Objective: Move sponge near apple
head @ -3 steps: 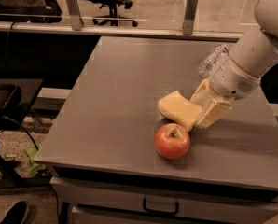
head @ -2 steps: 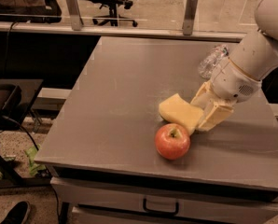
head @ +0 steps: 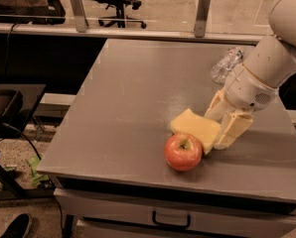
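The pale yellow sponge (head: 195, 127) is on the grey table (head: 128, 98), just behind and right of the red apple (head: 183, 151), and nearly touches it. My gripper (head: 222, 120) reaches in from the right and is open around the sponge's right end, one pale finger behind it and one in front. The apple stands near the table's front edge with its stem dimple up.
A clear plastic bottle (head: 226, 63) lies on the table behind my arm, at the right. The table's front edge is just below the apple. Office chairs and a railing stand behind the table, and a low black stand is to the left.
My gripper has moved the sponge a little toward the front, closer to the apple. The apple and the bottle have not moved.
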Robot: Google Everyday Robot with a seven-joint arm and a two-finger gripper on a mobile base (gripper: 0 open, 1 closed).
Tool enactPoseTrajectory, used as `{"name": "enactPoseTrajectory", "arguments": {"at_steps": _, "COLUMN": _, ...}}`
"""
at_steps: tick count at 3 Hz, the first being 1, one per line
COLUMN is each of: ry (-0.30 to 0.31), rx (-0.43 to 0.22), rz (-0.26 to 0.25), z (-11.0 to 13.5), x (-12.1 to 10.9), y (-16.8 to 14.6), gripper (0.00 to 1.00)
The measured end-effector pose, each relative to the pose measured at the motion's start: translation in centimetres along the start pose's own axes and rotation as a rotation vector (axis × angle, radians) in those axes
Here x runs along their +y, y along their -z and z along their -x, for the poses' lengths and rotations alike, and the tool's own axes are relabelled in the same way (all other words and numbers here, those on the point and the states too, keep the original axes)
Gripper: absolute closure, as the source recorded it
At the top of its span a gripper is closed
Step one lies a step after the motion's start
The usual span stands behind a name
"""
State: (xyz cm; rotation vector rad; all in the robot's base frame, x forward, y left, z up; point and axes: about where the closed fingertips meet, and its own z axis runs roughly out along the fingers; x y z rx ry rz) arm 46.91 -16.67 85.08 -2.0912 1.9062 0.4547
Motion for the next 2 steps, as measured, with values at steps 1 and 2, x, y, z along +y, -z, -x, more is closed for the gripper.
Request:
{"name": "enactPoseTrajectory", "arguments": {"at_steps": 1, "ry": 0.001, "rx": -0.002, "rz": -0.007, "z": 0.1, "x": -0.21, "y": -0.09, "gripper": 0.0}}
{"name": "enactPoseTrajectory", "arguments": {"at_steps": 2, "ry": 0.001, "rx": -0.002, "rz": -0.007, "z": 0.1, "x": -0.22, "y": -0.09, "gripper": 0.0}}
